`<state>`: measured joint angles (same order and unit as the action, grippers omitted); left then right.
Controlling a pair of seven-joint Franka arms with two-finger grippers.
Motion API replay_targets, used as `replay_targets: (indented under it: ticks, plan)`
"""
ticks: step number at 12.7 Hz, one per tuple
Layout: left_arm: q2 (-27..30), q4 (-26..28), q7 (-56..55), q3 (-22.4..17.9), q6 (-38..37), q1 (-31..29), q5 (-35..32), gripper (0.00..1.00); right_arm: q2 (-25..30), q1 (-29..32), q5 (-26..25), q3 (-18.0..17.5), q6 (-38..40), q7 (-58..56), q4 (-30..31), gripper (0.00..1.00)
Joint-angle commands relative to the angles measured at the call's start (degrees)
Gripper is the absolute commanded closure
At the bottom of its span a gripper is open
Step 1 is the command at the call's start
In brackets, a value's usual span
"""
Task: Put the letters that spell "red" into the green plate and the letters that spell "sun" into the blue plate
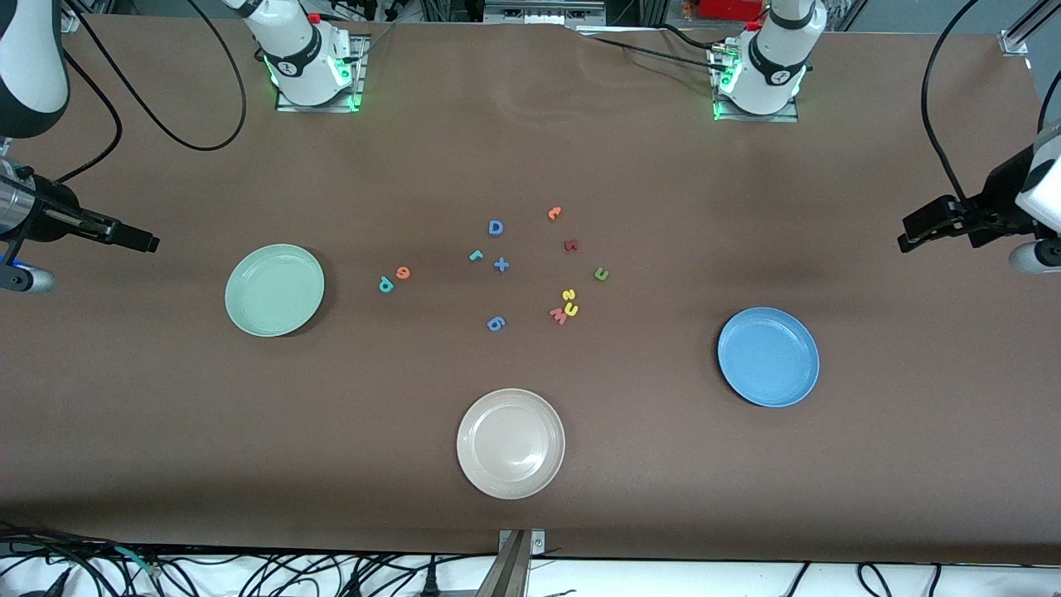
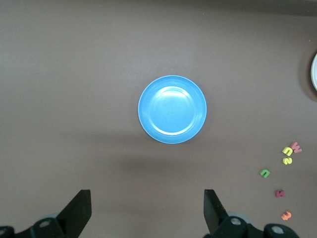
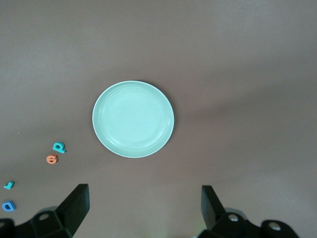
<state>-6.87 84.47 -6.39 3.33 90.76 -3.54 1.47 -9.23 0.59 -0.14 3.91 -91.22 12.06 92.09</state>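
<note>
The green plate (image 1: 274, 289) (image 3: 132, 119) lies toward the right arm's end, the blue plate (image 1: 768, 356) (image 2: 172, 109) toward the left arm's end; both hold nothing. Mid-table lie the teal r (image 1: 475, 255), orange e (image 1: 403, 272) and teal d (image 1: 385, 284), plus the yellow s (image 1: 568, 294), yellow arch (image 1: 571, 310) and green arch (image 1: 602, 274). My right gripper (image 1: 149, 242) (image 3: 144, 203) hangs open above the table past the green plate. My left gripper (image 1: 908, 240) (image 2: 147, 203) hangs open past the blue plate. Neither holds anything.
A cream-white plate (image 1: 511, 444) sits nearest the front camera. Among the letters lie a blue D (image 1: 495, 227), a blue plus (image 1: 501, 265), another blue piece (image 1: 495, 323), a pink W (image 1: 559, 315), a dark red letter (image 1: 570, 245) and a lone orange letter (image 1: 554, 213).
</note>
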Motion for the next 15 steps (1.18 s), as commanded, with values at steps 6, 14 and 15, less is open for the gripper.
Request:
replay_targets:
  ticks: [6,14,15]
  plan:
    - [0.5,1.4,0.9,0.0,0.5,-0.2,-2.9,0.0,0.4,-0.2,1.0,0.4,-0.1,-0.5,-0.2,0.0]
    - [-1.2,1.2,0.9,-0.1,0.1,-0.8,-2.9,0.0,0.4,-0.2,1.0,0.3,-0.1,0.1,-0.2,0.0]
    - [-1.1,1.2,0.9,0.0,-0.1,-0.8,-2.9,0.0,0.4,-0.2,1.0,0.3,-0.1,0.1,-0.2,0.0]
